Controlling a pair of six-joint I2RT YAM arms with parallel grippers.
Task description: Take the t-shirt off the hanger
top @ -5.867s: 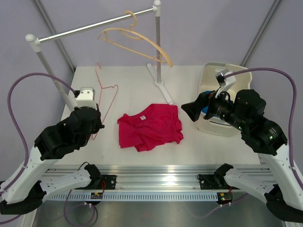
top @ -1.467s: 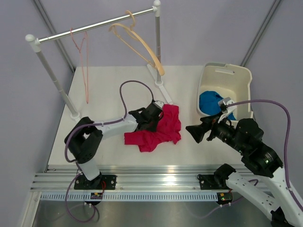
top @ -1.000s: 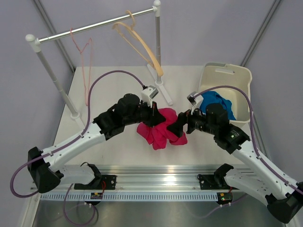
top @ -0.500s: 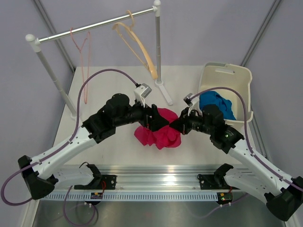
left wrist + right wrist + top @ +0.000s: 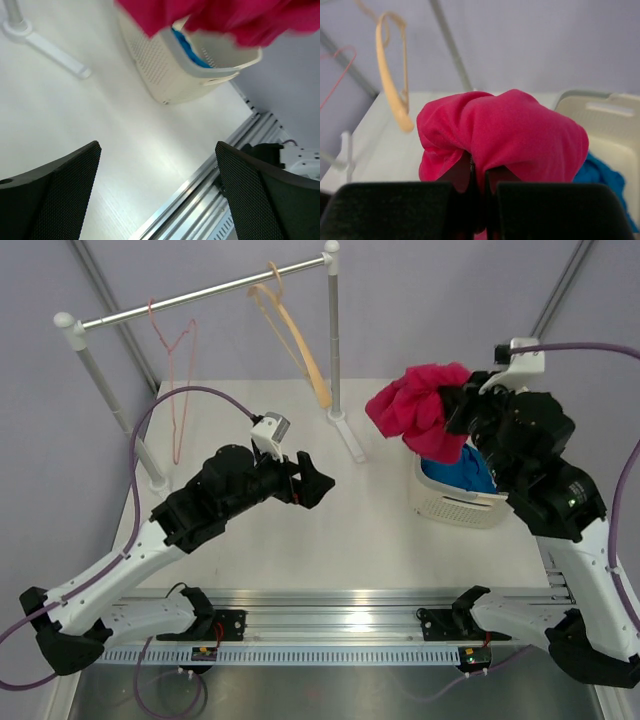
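Your left gripper (image 5: 315, 480) hangs empty over the table, its 2 fingers spread. Right of it, the t-shirt (image 5: 418, 410) is a wad pinched in your right gripper (image 5: 479, 175), above the basket's (image 5: 450, 502) left rim. Release here and I judge a trailing lobe could catch that rim or spill outside. It sags down-left from the pinch and, balled up, has no clear long axis.

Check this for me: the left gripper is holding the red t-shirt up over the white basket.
Wrong arm. The right gripper is holding the red t-shirt up over the white basket; the left gripper is open and empty. The top external view shows it.
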